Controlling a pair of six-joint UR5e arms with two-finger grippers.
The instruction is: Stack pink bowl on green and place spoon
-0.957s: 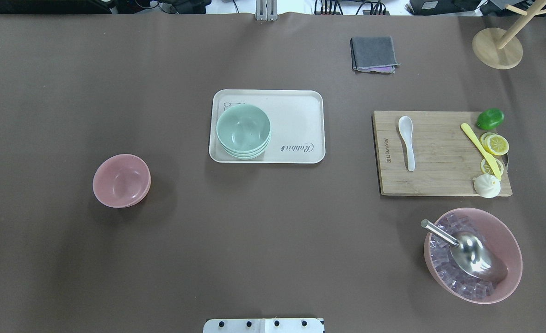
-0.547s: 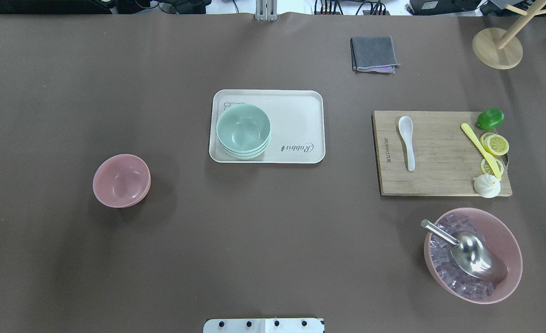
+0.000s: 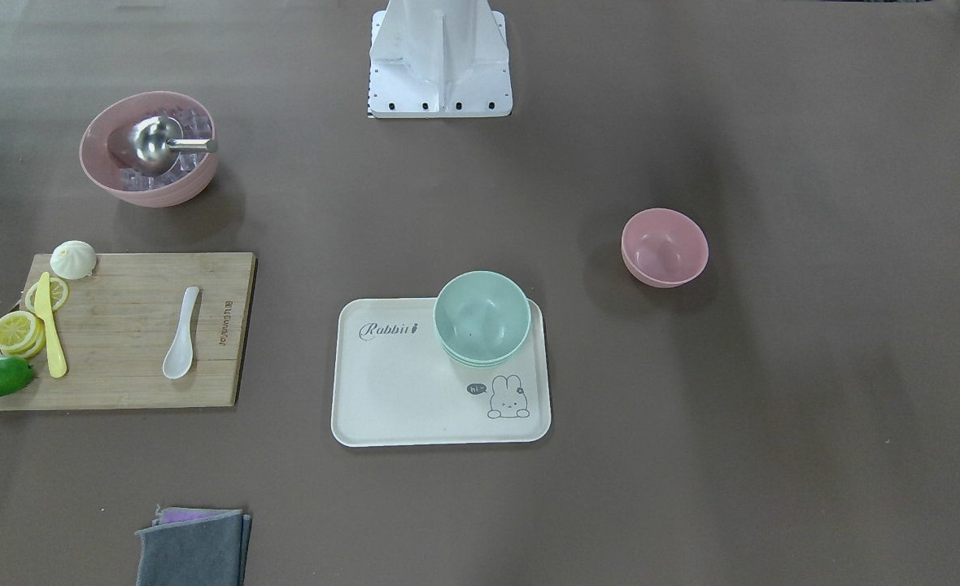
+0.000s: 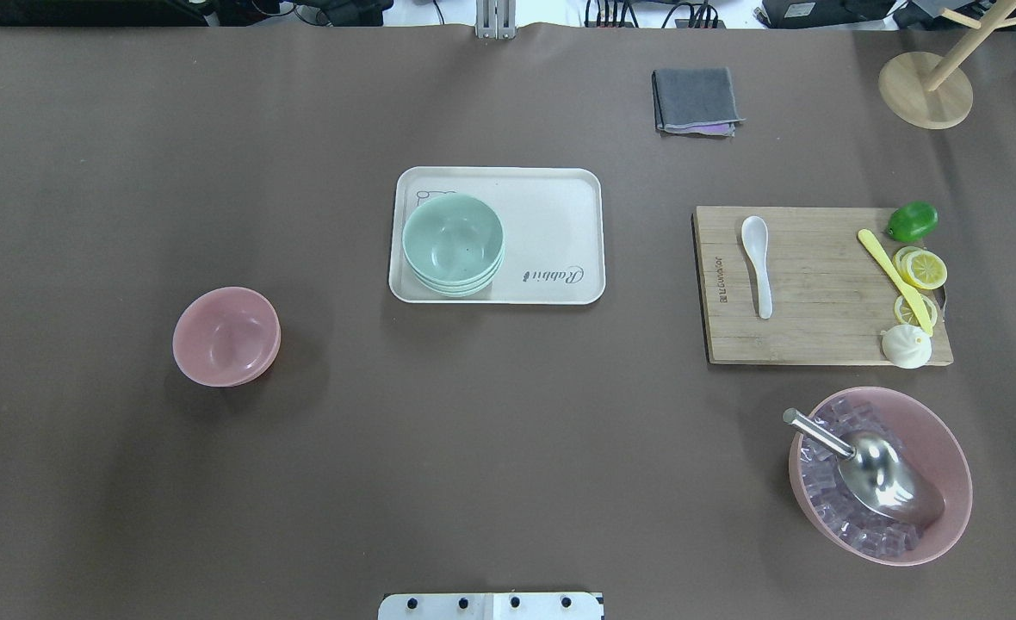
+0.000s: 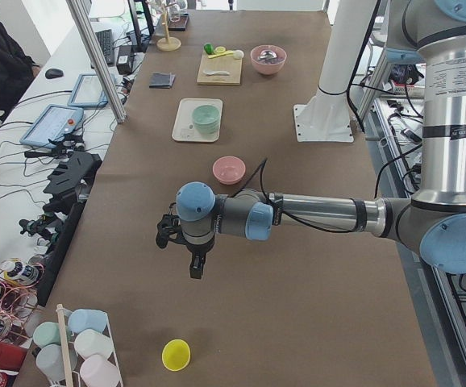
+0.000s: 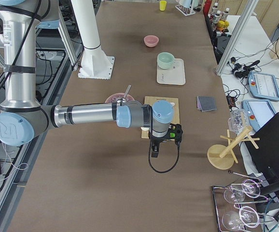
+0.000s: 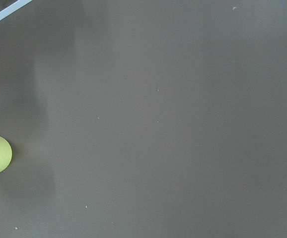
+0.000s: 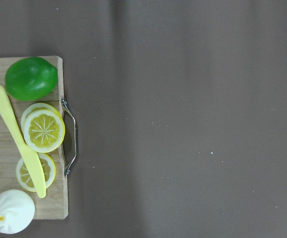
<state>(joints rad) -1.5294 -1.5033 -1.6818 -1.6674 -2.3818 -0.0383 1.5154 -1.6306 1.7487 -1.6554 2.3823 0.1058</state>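
Note:
The small pink bowl (image 4: 226, 336) sits upright on the brown table at the left, but at the right in the front view (image 3: 664, 247). The green bowl (image 4: 453, 243) stands on the left part of the white tray (image 4: 560, 207). The white spoon (image 4: 759, 258) lies on the wooden cutting board (image 4: 818, 301) at the right. Neither gripper shows in the overhead or front views. The left gripper (image 5: 194, 266) hangs over bare table, past the pink bowl (image 5: 229, 169). The right gripper (image 6: 154, 152) hangs just past the board's end. I cannot tell whether either is open or shut.
A large pink bowl (image 4: 947, 448) with ice cubes and a metal scoop (image 4: 878, 469) stands front right. A lime (image 4: 912, 220), lemon slices, a yellow knife (image 4: 895, 280) and a bun lie on the board. A grey cloth (image 4: 696, 99) and a wooden stand (image 4: 926, 86) are at the back. A yellow cup (image 5: 176, 355) stands at the far left end.

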